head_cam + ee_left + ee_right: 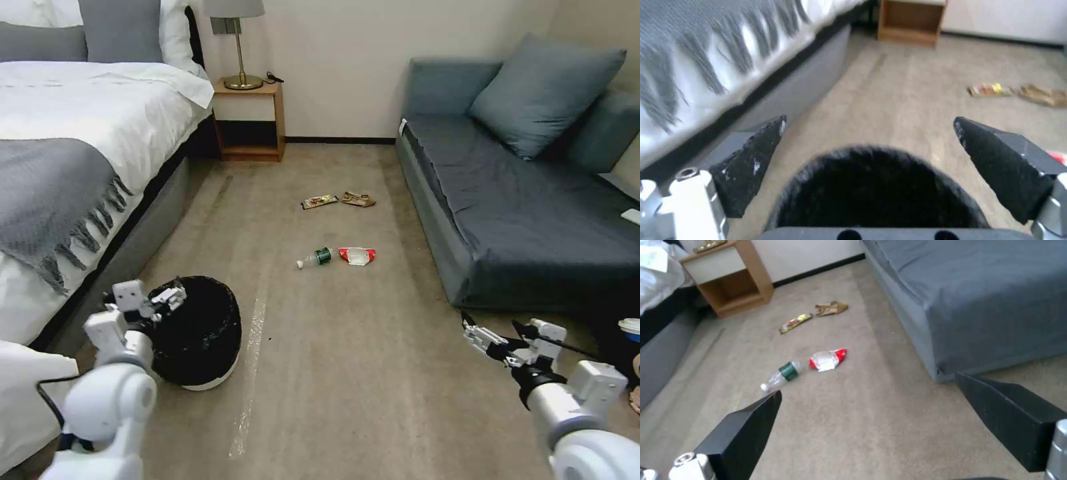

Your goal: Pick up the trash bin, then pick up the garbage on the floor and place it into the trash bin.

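1. So from the head cam I had the trash bin sitting on the carpet down at my left, right beside the bed, black liner and all.
2. My left gripper was hovering at the bin's near-left rim. On the left wrist cam its fingers were spread wide with the bin's black top between them, not gripping anything as far as I could see.
3. My right gripper was out low on my right, near the front corner of the grey sofa. Fingers wide apart, nothing in them.
4. Garbage was all on the floor ahead, well apart from the bin. The clear bottle with the green label lay just beside the red-white wrapper.
5. Farther back, toward the nightstand, the shiny snack wrapper and the tan crumpled wrapper lay side by side.
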